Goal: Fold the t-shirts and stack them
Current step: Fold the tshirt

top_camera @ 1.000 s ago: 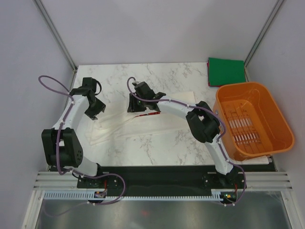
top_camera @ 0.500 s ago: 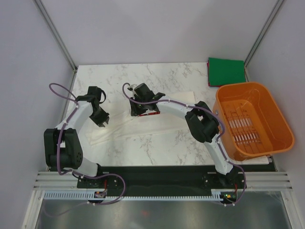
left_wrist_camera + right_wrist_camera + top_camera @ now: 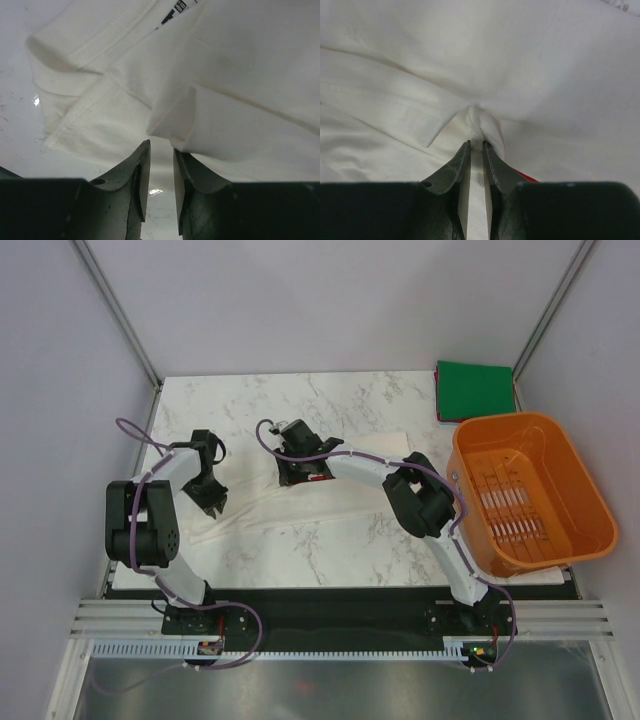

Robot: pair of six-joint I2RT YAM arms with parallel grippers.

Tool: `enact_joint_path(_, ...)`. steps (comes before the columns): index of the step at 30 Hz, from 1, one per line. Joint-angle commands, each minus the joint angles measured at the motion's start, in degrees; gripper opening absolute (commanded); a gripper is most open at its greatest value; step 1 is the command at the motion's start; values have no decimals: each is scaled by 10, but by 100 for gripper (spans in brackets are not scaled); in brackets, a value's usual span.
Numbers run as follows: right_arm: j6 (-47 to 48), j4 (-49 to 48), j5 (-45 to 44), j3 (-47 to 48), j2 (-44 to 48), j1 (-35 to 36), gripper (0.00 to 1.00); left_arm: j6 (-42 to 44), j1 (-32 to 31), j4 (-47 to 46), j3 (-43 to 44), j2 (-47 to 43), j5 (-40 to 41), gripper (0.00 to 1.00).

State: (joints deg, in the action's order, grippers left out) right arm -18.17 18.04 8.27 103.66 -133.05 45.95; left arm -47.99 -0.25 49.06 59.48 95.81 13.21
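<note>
The white t-shirt point(image 3: 345, 502) lies crumpled in a long band across the marble table point(image 3: 330, 400). My right gripper point(image 3: 300, 476) is down on its middle, shut on a pinched fold of the white cloth point(image 3: 480, 117); a sliver of the red print point(image 3: 526, 176) shows beside the fingers. My left gripper point(image 3: 215, 504) sits at the shirt's left end. In the left wrist view its jaws point(image 3: 159, 147) are nearly together with white cloth and bare table between them, and a folded edge of the shirt point(image 3: 190, 135) lies just past the tips. The folded green t-shirt point(image 3: 475, 390) rests at the far right corner.
An orange slatted basket point(image 3: 478, 540) stands at the right edge of the table, close to the right arm's elbow. Grey walls and metal posts enclose the table on three sides. A black strip runs along the near edge.
My left gripper has moved down and right along the shirt's left end. My right gripper has shifted slightly right and nearer and has come down and closed on the cloth.
</note>
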Motion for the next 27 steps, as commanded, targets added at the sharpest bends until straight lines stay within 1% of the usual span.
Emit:
enact_joint_path(1,9,4,-21,8,-3,0,22,0,26,-8,6,1,29,33)
enact_joint_path(6,3,7,-21,7,2,-1,22,25,37,-6,15,-42,24,37)
enact_joint_path(11,-8,7,-27,10,19,0,29,49,39,-8,20,-84,-12,46)
enact_joint_path(15,-19,9,-25,25,24,3,34,66,42,-9,26,-88,-31,46)
enact_joint_path(18,-24,9,-27,33,17,4,35,68,44,-8,23,-89,-30,45)
enact_joint_path(21,-27,9,-38,37,9,7,40,70,56,-9,20,-93,-32,45)
enact_joint_path(27,-33,9,-61,65,-9,18,43,96,82,-11,29,-107,-54,47)
